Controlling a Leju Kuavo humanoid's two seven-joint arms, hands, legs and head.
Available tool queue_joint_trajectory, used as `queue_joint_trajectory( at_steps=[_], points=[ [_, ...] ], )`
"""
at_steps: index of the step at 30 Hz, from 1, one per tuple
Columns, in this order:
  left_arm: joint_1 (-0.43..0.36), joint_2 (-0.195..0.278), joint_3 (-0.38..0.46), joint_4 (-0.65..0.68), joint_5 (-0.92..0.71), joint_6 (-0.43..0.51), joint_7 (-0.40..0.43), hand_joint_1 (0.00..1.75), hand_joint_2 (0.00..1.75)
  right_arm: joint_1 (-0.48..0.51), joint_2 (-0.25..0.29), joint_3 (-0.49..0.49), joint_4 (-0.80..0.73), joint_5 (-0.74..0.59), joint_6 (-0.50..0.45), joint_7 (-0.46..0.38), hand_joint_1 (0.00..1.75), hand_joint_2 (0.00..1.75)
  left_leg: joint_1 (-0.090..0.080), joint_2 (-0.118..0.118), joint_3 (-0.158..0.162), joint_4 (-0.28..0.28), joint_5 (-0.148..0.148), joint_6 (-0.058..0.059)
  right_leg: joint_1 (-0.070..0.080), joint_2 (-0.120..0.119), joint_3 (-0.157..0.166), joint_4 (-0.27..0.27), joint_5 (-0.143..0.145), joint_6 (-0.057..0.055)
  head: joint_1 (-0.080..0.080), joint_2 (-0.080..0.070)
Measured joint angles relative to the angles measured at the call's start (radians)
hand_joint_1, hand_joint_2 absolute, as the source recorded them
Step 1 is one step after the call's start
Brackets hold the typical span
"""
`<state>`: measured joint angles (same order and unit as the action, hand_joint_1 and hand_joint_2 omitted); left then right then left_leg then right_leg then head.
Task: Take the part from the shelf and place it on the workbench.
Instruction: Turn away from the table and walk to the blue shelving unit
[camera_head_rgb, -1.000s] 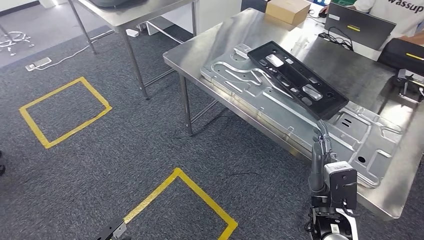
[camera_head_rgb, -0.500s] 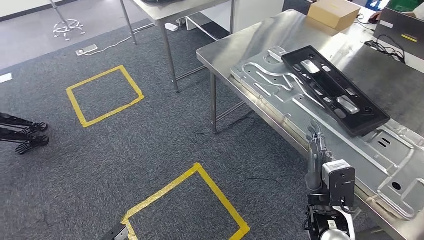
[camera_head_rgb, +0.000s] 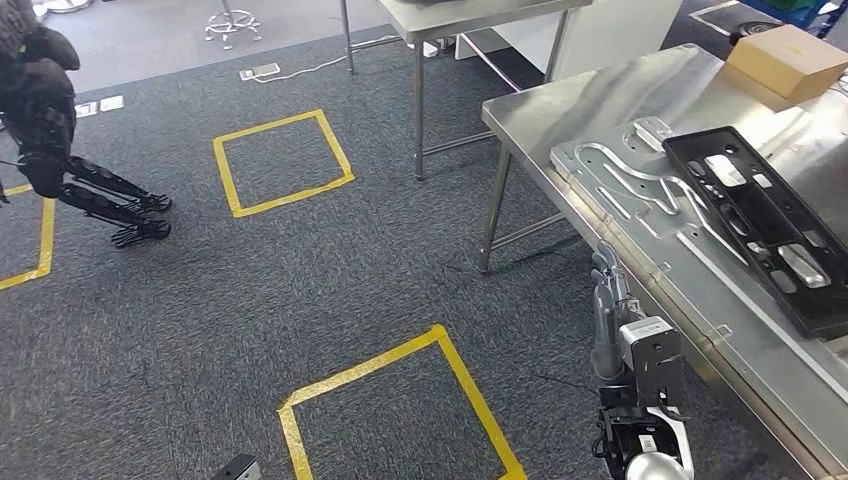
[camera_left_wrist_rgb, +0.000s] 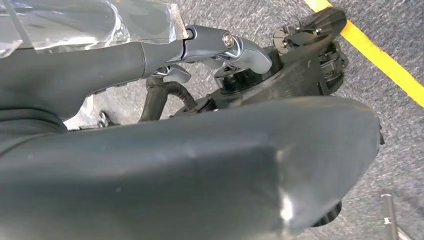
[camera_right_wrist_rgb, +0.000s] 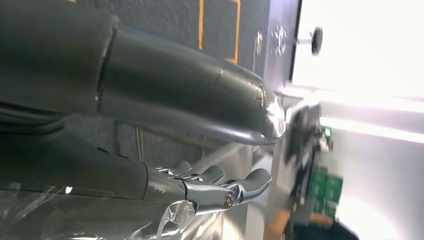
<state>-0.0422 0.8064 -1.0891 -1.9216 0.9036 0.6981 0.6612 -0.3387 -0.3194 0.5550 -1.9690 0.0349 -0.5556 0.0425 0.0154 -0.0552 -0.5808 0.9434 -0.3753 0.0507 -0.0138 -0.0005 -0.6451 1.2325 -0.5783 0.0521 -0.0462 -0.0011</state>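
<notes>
The long black plastic part (camera_head_rgb: 765, 225), a flat rectangular frame with raised rims and several cut-out pockets showing pale metal pieces inside, lies on the stainless steel workbench (camera_head_rgb: 590, 95). It rests tilted across a large stamped silver sheet-metal panel (camera_head_rgb: 640, 195) with curved ribs pressed into it, which itself lies flat along the bench's near edge. The part's far end points toward a brown cardboard box (camera_head_rgb: 787, 60) standing near the bench's far corner; the two are apart.

The right hand (camera_head_rgb: 606, 300) is raised in front of the bench's near edge, level with the bench top or a little below it, its dark fingers (camera_head_rgb: 603, 268) pointing up, straight and close together. It holds nothing, and sits apart from the black part. In the right wrist view the thick grey thumb (camera_right_wrist_rgb: 200, 95) stands clear of the silvery fingertips (camera_right_wrist_rgb: 235, 192), with only floor and table legs between them.

In the left wrist view the left hand (camera_left_wrist_rgb: 165, 130) hangs over dark grey carpet (camera_head_rgb: 330, 260) marked with yellow tape squares (camera_head_rgb: 283, 160), its thumb spread away from the fingers (camera_left_wrist_rgb: 225, 47) and nothing held.

At the far left a dark legged robot (camera_head_rgb: 60, 140) stands on the carpet, and a second steel table (camera_head_rgb: 470, 15) stands behind.
</notes>
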Motion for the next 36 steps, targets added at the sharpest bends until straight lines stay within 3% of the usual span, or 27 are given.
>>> queue_joint_trajectory(
  at_steps=[1, 2, 4, 5, 7, 9, 11, 13, 14, 15, 16, 18, 19, 20, 22, 23, 25, 27, 28, 29, 30, 31, 33, 35, 36],
  points=[
    [0.0, 0.0, -0.003, 0.0, -0.003, 0.0, 0.002, 0.0, 0.0, -0.004, 0.003, 0.005, 0.004, 0.002, 0.003, 0.0, 0.0, 0.0, 0.001, -0.015, 0.0, 0.001, 0.001, -0.001, -0.003, 0.009, 0.029, -0.061, 0.037, 0.0, 0.0, 0.0],
    [0.0, 0.0, -0.005, 0.0, -0.005, 0.0, 0.004, 0.0, 0.0, -0.008, 0.007, 0.01, 0.007, 0.003, 0.005, 0.0, 0.0, 0.0, 0.002, -0.028, 0.0, 0.002, 0.001, -0.004, -0.009, 0.032, 0.064, -0.138, 0.074, 0.001, 0.0, 0.0],
    [0.0, 0.0, -0.007, -0.002, -0.011, 0.0, 0.008, 0.0, 0.0, -0.017, 0.014, 0.02, 0.015, 0.003, 0.009, -0.003, 0.0, 0.0, 0.0, -0.053, -0.007, 0.006, 0.004, -0.015, -0.016, 0.078, 0.112, -0.25, 0.114, 0.003, 0.0, 0.0],
    [0.001, 0.001, -0.008, -0.004, -0.015, 0.0, 0.01, 0.0, 0.0, -0.021, 0.019, 0.026, 0.019, 0.003, 0.011, -0.006, 0.0, 0.0, 0.001, -0.065, -0.013, 0.006, 0.007, -0.023, -0.016, 0.089, 0.119, -0.269, 0.116, 0.002, 0.0, 0.0],
    [0.009, 0.002, -0.011, -0.008, -0.023, 0.0, 0.014, 0.0, 0.0, -0.034, 0.031, 0.04, 0.028, 0.001, 0.017, -0.009, 0.0, 0.0, 0.006, -0.086, -0.022, 0.003, 0.015, -0.038, -0.012, 0.068, 0.118, -0.271, 0.119, -0.007, 0.0, 0.0],
    [0.017, 0.005, -0.014, -0.011, -0.03, 0.0, 0.017, 0.0, 0.0, -0.047, 0.043, 0.053, 0.035, 0.001, 0.022, -0.01, 0.0, 0.0, 0.006, -0.052, -0.041, 0.034, -0.005, -0.047, -0.011, 0.04, 0.118, -0.276, 0.125, -0.022, -0.001, 0.0],
    [0.019, 0.006, -0.016, -0.014, -0.035, 0.0, 0.019, 0.0, 0.0, -0.054, 0.051, 0.063, 0.042, 0.0, 0.026, -0.009, 0.0, 0.0, 0.002, 0.012, -0.093, 0.149, -0.067, -0.052, -0.006, 0.01, 0.117, -0.278, 0.127, -0.033, -0.001, 0.0],
    [0.022, 0.006, -0.018, -0.015, -0.037, 0.0, 0.022, 0.0, 0.0, -0.058, 0.058, 0.075, 0.051, -0.001, 0.032, -0.006, 0.0, 0.0, 0.002, 0.036, -0.155, 0.289, -0.126, -0.053, 0.001, -0.021, 0.115, -0.277, 0.126, -0.038, -0.001, 0.0],
    [0.024, 0.006, -0.02, -0.016, -0.037, 0.0, 0.023, 0.0, 0.0, -0.06, 0.061, 0.082, 0.056, -0.001, 0.036, -0.004, 0.0, 0.0, 0.002, 0.039, -0.165, 0.319, -0.133, -0.052, 0.004, -0.036, 0.115, -0.277, 0.126, -0.039, -0.001, 0.0],
    [0.028, 0.006, -0.022, -0.017, -0.036, 0.0, 0.022, 0.0, 0.0, -0.063, 0.066, 0.088, 0.061, -0.001, 0.039, -0.003, 0.0, 0.0, 0.0, 0.042, -0.155, 0.308, -0.123, -0.05, 0.006, -0.05, 0.115, -0.277, 0.125, -0.039, -0.001, 0.0],
    [0.031, 0.006, -0.024, -0.019, -0.036, 0.0, 0.02, 0.0, 0.0, -0.066, 0.069, 0.094, 0.065, -0.001, 0.041, -0.002, 0.0, 0.0, -0.002, 0.049, -0.123, 0.254, -0.097, -0.046, 0.008, -0.064, 0.116, -0.277, 0.125, -0.039, -0.001, 0.0],
    [0.033, 0.006, -0.028, -0.024, -0.035, 0.0, 0.014, 0.0, 0.0, -0.072, 0.076, 0.102, 0.071, -0.001, 0.043, -0.002, 0.0, 0.0, -0.012, 0.092, -0.037, 0.102, -0.045, -0.037, 0.012, -0.089, 0.118, -0.276, 0.121, -0.037, -0.001, 0.0],
    [0.033, 0.007, -0.03, -0.027, -0.034, 0.0, 0.012, 0.0, 0.0, -0.075, 0.077, 0.106, 0.073, -0.001, 0.044, -0.002, 0.0, 0.0, -0.017, 0.109, -0.009, 0.047, -0.03, -0.031, 0.015, -0.101, 0.12, -0.276, 0.118, -0.034, -0.001, 0.0],
    [0.034, 0.007, -0.031, -0.03, -0.032, 0.0, 0.011, 0.0, 0.0, -0.079, 0.079, 0.11, 0.076, -0.001, 0.046, -0.001, 0.0, 0.0, -0.022, 0.119, 0.004, 0.017, -0.024, -0.027, 0.018, -0.112, 0.121, -0.275, 0.116, -0.031, -0.001, 0.0],
    [0.036, 0.009, -0.035, -0.036, -0.034, 0.0, 0.011, 0.0, 0.0, -0.089, 0.082, 0.122, 0.083, 0.001, 0.051, 0.01, 0.0, 0.0, -0.025, 0.1, 0.004, 0.008, -0.021, -0.019, 0.019, -0.134, 0.124, -0.276, 0.112, -0.024, -0.001, 0.0],
    [0.038, 0.011, -0.037, -0.041, -0.038, 0.0, 0.01, 0.0, 0.0, -0.095, 0.084, 0.128, 0.086, 0.006, 0.054, 0.02, 0.0, 0.0, -0.024, 0.088, 0.005, 0.005, -0.019, -0.015, 0.017, -0.128, 0.124, -0.271, 0.106, -0.02, -0.001, 0.0],
    [0.038, 0.018, -0.039, -0.05, -0.042, 0.0, 0.0, 0.0, 0.0, -0.109, 0.087, 0.141, 0.092, 0.019, 0.06, 0.043, 0.0, 0.0, -0.016, 0.067, 0.009, 0.0, -0.012, -0.005, 0.012, -0.076, 0.103, -0.213, 0.066, -0.011, 0.0, 0.0],
    [0.035, 0.024, -0.04, -0.058, -0.032, 0.0, -0.022, 0.0, 0.0, -0.124, 0.088, 0.156, 0.099, 0.027, 0.065, 0.058, 0.0, 0.0, -0.013, 0.045, 0.008, -0.001, -0.01, 0.001, 0.008, -0.019, 0.04, -0.076, -0.001, -0.005, 0.0, 0.0],
    [0.034, 0.024, -0.041, -0.06, -0.025, 0.0, -0.033, 0.0, 0.0, -0.131, 0.09, 0.163, 0.102, 0.028, 0.069, 0.062, 0.0, 0.0, -0.013, 0.032, 0.008, -0.001, -0.009, 0.002, 0.007, -0.009, 0.008, -0.009, -0.025, -0.003, 0.0, 0.0],
    [0.034, 0.025, -0.042, -0.062, -0.016, 0.0, -0.043, 0.0, 0.0, -0.138, 0.092, 0.17, 0.106, 0.028, 0.074, 0.065, 0.0, 0.0, -0.013, 0.018, 0.007, 0.0, -0.009, 0.002, 0.005, -0.006, -0.013, 0.03, -0.031, -0.001, 0.0, 0.0],
    [0.035, 0.025, -0.042, -0.063, -0.01, 0.0, -0.049, 0.0, 0.0, -0.146, 0.095, 0.178, 0.111, 0.029, 0.078, 0.066, 0.0, 0.0, -0.011, 0.004, 0.008, 0.0, -0.008, 0.001, 0.003, -0.005, -0.015, 0.028, -0.016, 0.001, 0.0, 0.0],
    [0.038, 0.025, -0.042, -0.064, -0.006, 0.0, -0.053, 0.0, 0.0, -0.153, 0.099, 0.185, 0.115, 0.029, 0.082, 0.065, 0.0, 0.0, -0.009, -0.011, 0.008, 0.002, -0.008, -0.001, -0.001, -0.001, 0.003, -0.016, 0.017, 0.003, 0.0, 0.0],
    [0.044, 0.026, -0.04, -0.064, -0.005, 0.0, -0.054, 0.0, 0.0, -0.161, 0.109, 0.2, 0.126, 0.027, 0.086, 0.052, 0.0, 0.0, -0.006, -0.038, 0.007, 0.006, -0.01, -0.009, -0.014, 0.043, 0.066, -0.158, 0.09, 0.011, 0.0, 0.0],
    [0.049, 0.029, -0.037, -0.066, -0.025, 0.0, -0.036, 0.0, 0.0, -0.161, 0.123, 0.214, 0.14, 0.016, 0.088, 0.028, 0.0, 0.0, -0.005, -0.063, -0.005, 0.012, -0.007, -0.024, -0.022, 0.087, 0.1, -0.242, 0.116, 0.012, 0.0, 0.0],
    [0.053, 0.03, -0.034, -0.067, -0.044, 0.0, -0.022, 0.0, 0.0, -0.16, 0.131, 0.22, 0.148, 0.007, 0.089, 0.012, 0.0, 0.0, -0.003, -0.075, -0.011, 0.011, -0.003, -0.032, -0.021, 0.091, 0.101, -0.25, 0.113, 0.006, 0.0, 0.0]
  ],
)
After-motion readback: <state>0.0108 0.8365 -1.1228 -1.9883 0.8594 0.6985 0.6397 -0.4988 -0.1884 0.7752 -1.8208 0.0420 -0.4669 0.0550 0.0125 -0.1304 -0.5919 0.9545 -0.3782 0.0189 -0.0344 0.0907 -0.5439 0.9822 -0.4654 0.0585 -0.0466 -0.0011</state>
